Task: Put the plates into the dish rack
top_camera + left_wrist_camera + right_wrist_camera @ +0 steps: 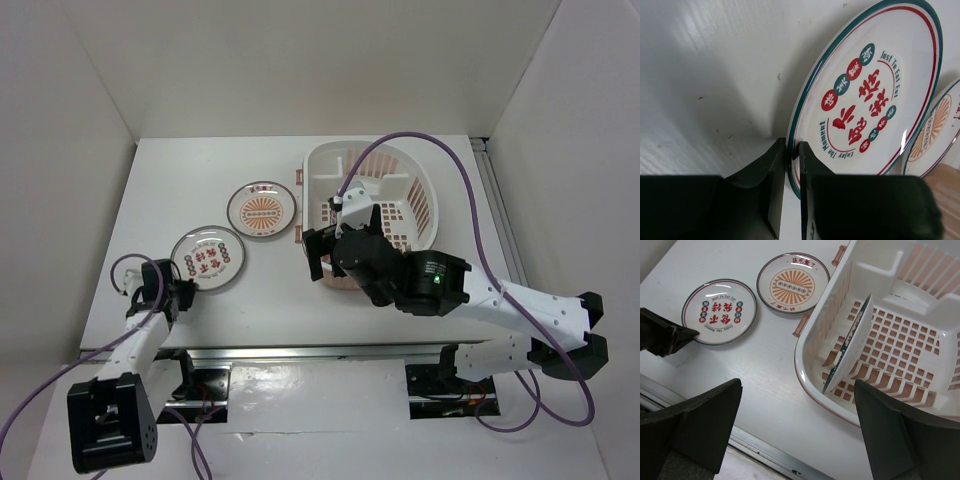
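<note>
**Q:** How much is loaded?

**A:** One of three. A small round white plate with a dark green rim (852,337) stands on edge in the oval white plastic dish rack (812,352).

**Q:** What is left?

**A:** Two plates lie flat on the white counter (765,370). The left gripper (791,145) is clamped on the rim of the round white plate with red characters (719,311). The round white plate with an orange sunburst centre (793,282) lies free. The right gripper (797,390) hangs spread and empty.

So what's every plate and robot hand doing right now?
Red-character plate: flat on table, rim pinched.
Sunburst plate: flat on table, untouched.
Green-rimmed plate: standing on edge in the dish rack.
Left gripper: shut on red-character plate's rim.
Right gripper: open, empty.
</note>
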Motion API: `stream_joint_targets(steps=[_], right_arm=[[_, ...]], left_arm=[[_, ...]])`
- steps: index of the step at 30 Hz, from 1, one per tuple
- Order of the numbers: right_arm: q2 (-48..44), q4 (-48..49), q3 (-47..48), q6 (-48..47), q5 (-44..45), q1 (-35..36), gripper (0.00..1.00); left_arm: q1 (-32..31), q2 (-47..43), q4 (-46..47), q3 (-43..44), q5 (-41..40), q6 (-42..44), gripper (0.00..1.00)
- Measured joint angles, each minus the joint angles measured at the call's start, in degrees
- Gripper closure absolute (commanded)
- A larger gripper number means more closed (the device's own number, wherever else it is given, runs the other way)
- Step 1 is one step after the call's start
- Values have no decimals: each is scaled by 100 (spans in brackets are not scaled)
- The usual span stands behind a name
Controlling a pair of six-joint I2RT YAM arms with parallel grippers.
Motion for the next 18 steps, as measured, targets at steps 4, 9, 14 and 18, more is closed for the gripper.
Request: stream_joint_targets(steps=[4,9,14,18], right_arm=[[0,76,-17,-61,-9,0,0],[66,273,-35,-190,-120,0,0],[229,688,-26,-621,-496,-22,0],[463,905,264,-990,-1110,-299,0]], left_arm=[[4,-437,-1029,455,-258,13,100],[24,-1580,-2232,1080,-728,216,100],[37,-2074,-2892,1808,-778,772,100],[-15,-2203,-2970,2378,-599,1300,100]])
